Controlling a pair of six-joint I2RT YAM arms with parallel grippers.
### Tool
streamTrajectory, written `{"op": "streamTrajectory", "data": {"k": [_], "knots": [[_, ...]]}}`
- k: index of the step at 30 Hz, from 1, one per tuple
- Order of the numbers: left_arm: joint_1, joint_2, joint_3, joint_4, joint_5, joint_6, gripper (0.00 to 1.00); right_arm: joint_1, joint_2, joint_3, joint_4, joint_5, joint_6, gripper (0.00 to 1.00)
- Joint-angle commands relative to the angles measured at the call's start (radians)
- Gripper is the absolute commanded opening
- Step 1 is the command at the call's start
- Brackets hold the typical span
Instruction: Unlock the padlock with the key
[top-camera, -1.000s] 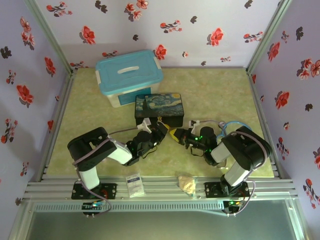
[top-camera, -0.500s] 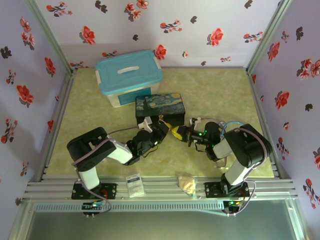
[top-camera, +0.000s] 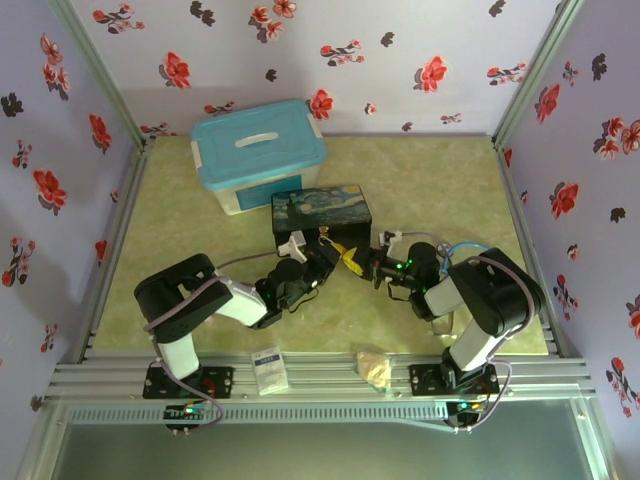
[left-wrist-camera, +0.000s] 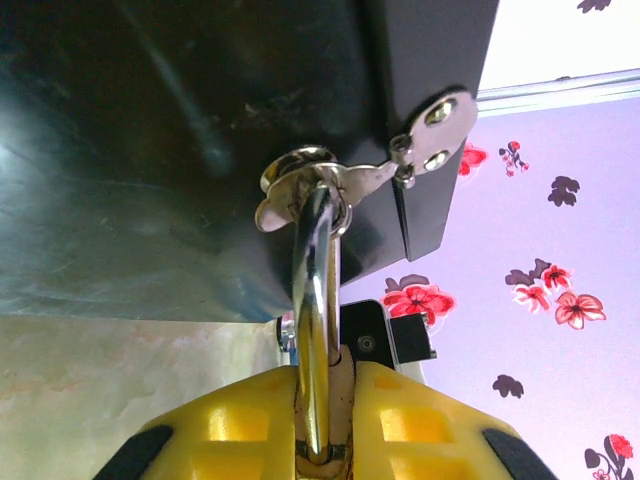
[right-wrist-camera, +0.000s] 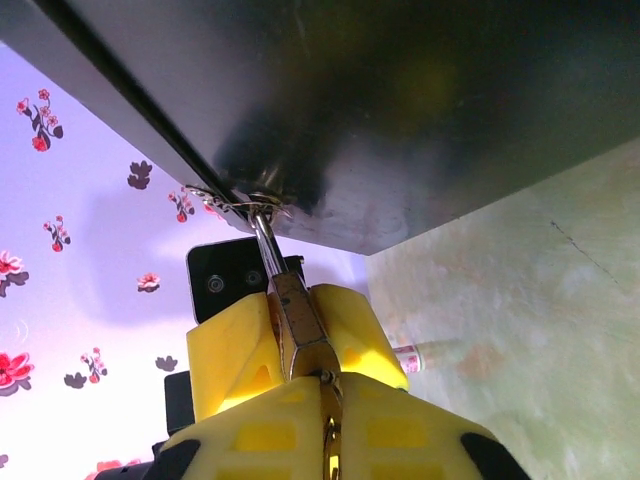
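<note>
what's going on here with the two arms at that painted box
Both arms are working at the front of the dark-blue box. The left gripper has its jaws shut on the padlock, whose silver shackle hangs through the box's clasp. The right gripper is nosed up against the padlock's brass body; whether it grips the key is too small to tell.
</note>
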Motion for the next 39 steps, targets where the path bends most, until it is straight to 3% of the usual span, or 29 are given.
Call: {"op": "streamTrajectory", "data": {"k": [1,18,22,27,39], "knots": [[-0.073,-0.002,0.039,0.105,0.18,0.026,0.0,0.027,0.016,0.022,0.048,0.032,-0.042,0.21],[-0.036,-0.025,-0.023,0.103,0.142,0.043,0.0,-0.024,-0.1,-0.127,-0.02,0.07,-0.102,0.24],[-0.034,-0.016,-0.02,0.103,0.142,0.041,0.0,-0.022,-0.12,-0.134,-0.02,0.08,-0.094,0.2],[-0.034,-0.015,-0.019,0.103,0.141,0.046,0.0,-0.021,-0.143,-0.136,-0.025,0.087,-0.084,0.02],[-0.051,-0.013,-0.01,0.102,0.139,0.041,0.0,0.032,-0.128,-0.109,-0.036,0.161,-0.088,0.0]]}}
